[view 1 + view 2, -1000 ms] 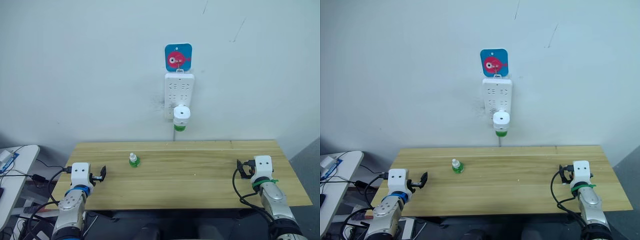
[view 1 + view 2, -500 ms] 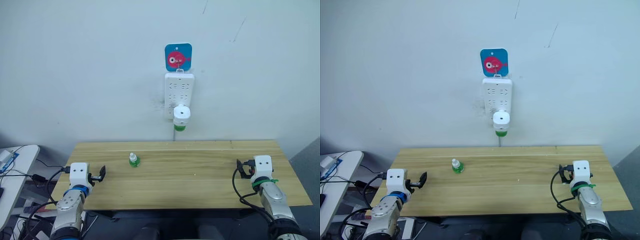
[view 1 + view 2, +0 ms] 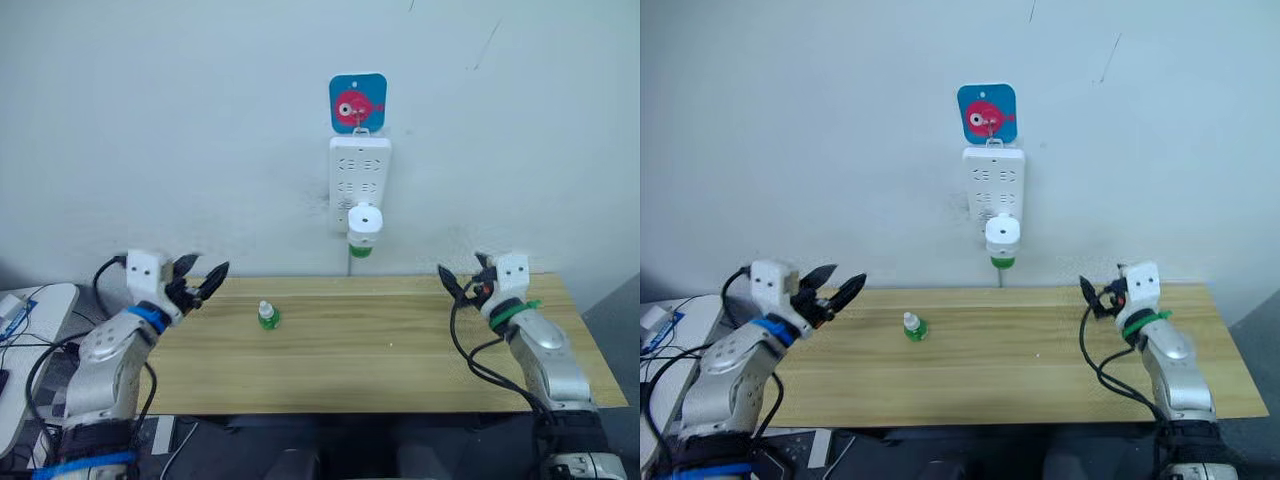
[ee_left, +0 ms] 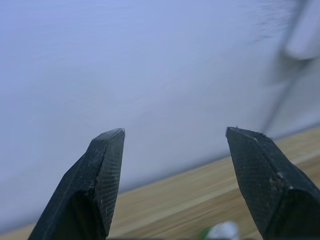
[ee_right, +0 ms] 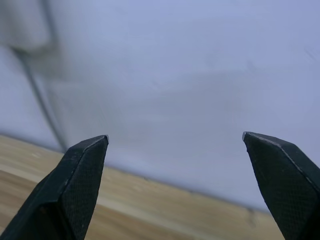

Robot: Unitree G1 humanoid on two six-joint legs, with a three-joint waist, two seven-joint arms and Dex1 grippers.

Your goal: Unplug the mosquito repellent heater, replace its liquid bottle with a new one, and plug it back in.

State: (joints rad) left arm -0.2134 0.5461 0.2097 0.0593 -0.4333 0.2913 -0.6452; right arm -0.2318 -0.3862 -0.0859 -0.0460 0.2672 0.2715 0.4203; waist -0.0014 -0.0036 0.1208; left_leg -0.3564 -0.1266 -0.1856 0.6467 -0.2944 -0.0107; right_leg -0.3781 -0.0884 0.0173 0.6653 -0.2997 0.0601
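Observation:
The white mosquito repellent heater (image 3: pixel 364 219) is plugged into the bottom of the white power strip (image 3: pixel 360 178) on the wall, with a green liquid bottle (image 3: pixel 359 250) screwed in under it. A second small green bottle (image 3: pixel 267 316) with a white cap stands on the wooden table (image 3: pixel 400 350), left of centre. My left gripper (image 3: pixel 206 283) hovers open above the table's back left, left of that bottle. Above the back right, my right gripper (image 3: pixel 452 283) is open too. Both wrist views show wide-apart fingers (image 4: pixel 102 170) with nothing between them.
A blue card with a pink picture (image 3: pixel 358 103) hangs above the power strip. A thin cable (image 5: pixel 47 100) runs down the wall to the table. A white side table with cables (image 3: pixel 25 310) stands at the far left.
Both arms have risen from the table's front corners and moved toward the back wall, grippers now pointing inward. The bottle and the heater have not moved.

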